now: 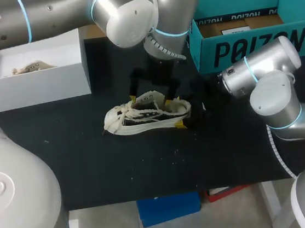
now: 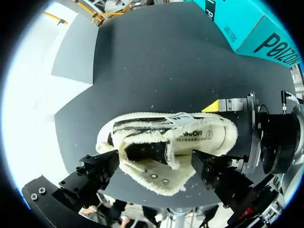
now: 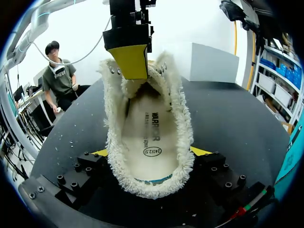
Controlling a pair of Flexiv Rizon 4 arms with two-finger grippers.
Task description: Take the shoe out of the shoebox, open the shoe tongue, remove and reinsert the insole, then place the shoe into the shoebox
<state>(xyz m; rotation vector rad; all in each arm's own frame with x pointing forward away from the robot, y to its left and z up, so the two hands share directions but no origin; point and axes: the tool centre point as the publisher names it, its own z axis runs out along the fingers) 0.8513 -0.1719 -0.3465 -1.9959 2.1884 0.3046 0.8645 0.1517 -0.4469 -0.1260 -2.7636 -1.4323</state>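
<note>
Cream fleece-lined low shoe with black side panels and white laces; black table mat; teal cardboard shoebox, black lettering, far right; white box far left.

Lab: robot arms, black table

Open table is left along the near edge and past the toe of the shoe. From above, the shoe is blocked by the left gripper. The heel is closed off by the right gripper, clamped on it. The far side is hemmed by a white box and a teal box.
</note>
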